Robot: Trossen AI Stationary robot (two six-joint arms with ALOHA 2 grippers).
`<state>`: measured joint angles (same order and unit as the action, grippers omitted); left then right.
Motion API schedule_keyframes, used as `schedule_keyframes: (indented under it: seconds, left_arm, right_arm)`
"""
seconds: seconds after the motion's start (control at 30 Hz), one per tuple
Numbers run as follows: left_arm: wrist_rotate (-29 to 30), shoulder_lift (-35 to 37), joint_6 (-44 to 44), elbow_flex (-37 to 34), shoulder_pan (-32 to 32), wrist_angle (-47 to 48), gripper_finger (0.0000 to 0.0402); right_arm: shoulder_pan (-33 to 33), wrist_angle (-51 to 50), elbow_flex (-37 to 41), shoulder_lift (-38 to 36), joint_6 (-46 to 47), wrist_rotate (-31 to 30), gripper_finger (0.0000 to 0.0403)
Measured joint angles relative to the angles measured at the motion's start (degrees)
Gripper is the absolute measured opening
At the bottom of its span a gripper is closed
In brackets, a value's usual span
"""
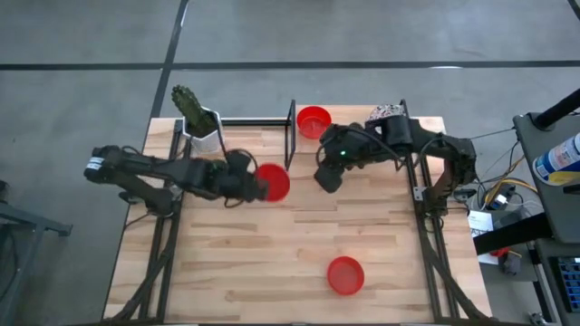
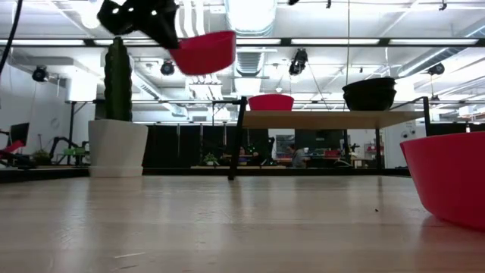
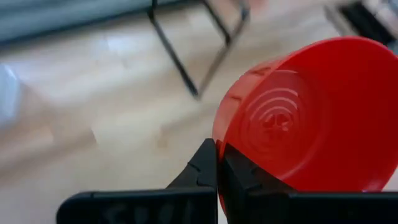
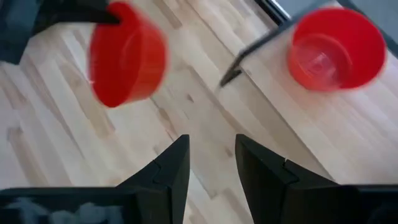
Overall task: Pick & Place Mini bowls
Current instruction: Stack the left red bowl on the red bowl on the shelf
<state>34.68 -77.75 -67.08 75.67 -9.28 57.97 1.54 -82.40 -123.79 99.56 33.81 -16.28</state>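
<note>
On the left, a cactus in a white pot (image 1: 201,127) stands at the far edge of the wooden table (image 1: 272,263). The left pincer (image 1: 258,186) is clenched on the rim of a red bowl (image 1: 274,182) and holds it up in the air, tipped. Past a black rail, a second red bowl (image 1: 314,120) sits on a raised shelf (image 1: 362,118). Near it the right pincer (image 1: 326,178) hangs released, holding nothing. Behind that arm is what may be a patterned bowl (image 1: 384,112), mostly hidden. A third red bowl (image 1: 345,275) rests on the table near the front.
</note>
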Motion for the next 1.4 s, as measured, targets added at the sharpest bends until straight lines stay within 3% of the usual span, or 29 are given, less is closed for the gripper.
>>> schedule_keyframes:
  seconds: [0.23,0.53,0.77,1.07,1.27,1.4]
  left_arm:
    - [11.01,-0.74,14.98,7.71,3.07,-0.79,0.0]
    - [14.19,-0.92,26.25,15.09,7.17,-0.42,0.0]
    - [14.29,-0.92,30.49,15.84,7.91,-0.41,0.0]
    - [13.22,-0.92,33.02,15.84,8.11,-0.43,0.0]
    - [13.24,-0.83,36.34,15.82,8.13,-1.36,0.0]
    - [13.85,-0.64,38.42,15.82,8.33,-3.47,0.0004]
  right_arm:
    - [0.11,14.96,6.76,-0.04,-6.37,-4.8,0.0123]
    - [0.06,30.78,10.71,-0.04,-11.37,-10.94,0.0123]
    - [-0.46,35.27,12.87,-0.06,-11.47,-17.42,0.0123]
    - [-3.18,38.52,15.92,-0.06,-8.63,-15.41,0.011]
    - [-6.33,38.86,15.97,-0.1,-7.55,-7.83,0.0025]
    - [-7.79,38.82,15.93,-0.13,-6.72,-7.09,0.0012]
